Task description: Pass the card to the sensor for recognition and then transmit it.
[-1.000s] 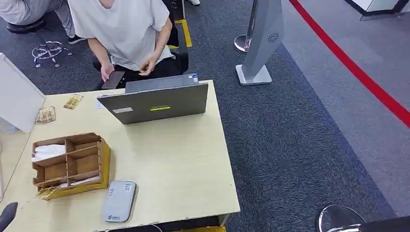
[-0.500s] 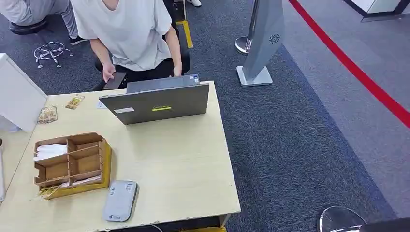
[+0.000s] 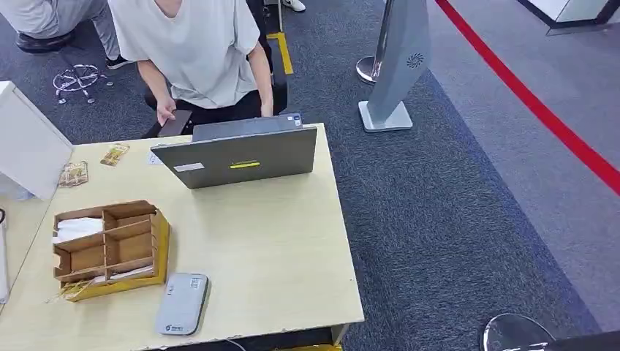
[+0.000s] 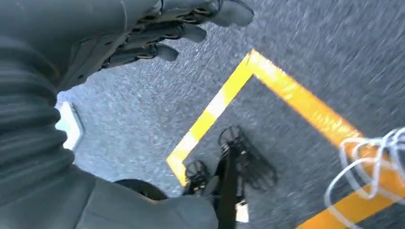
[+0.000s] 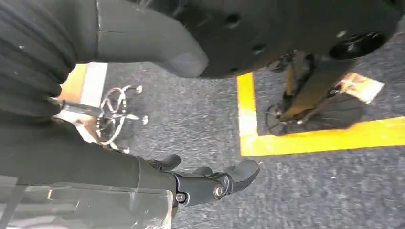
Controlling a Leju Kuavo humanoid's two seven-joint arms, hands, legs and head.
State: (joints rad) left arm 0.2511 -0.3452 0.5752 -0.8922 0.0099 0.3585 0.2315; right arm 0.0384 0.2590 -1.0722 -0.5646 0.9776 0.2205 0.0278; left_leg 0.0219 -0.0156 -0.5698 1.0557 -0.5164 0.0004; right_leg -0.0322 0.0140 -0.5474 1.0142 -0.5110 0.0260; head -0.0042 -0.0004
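Nothing is in hand yet, so the first job looks to be fetching a card: the cards seem to sit in the cardboard divided box, with the grey card reader lying just beside it near the front edge of the table. A slow reach past the box wall would suit. The left hand hangs over carpet, fingers loosely apart, holding nothing; the right hand likewise, empty and touching nothing.
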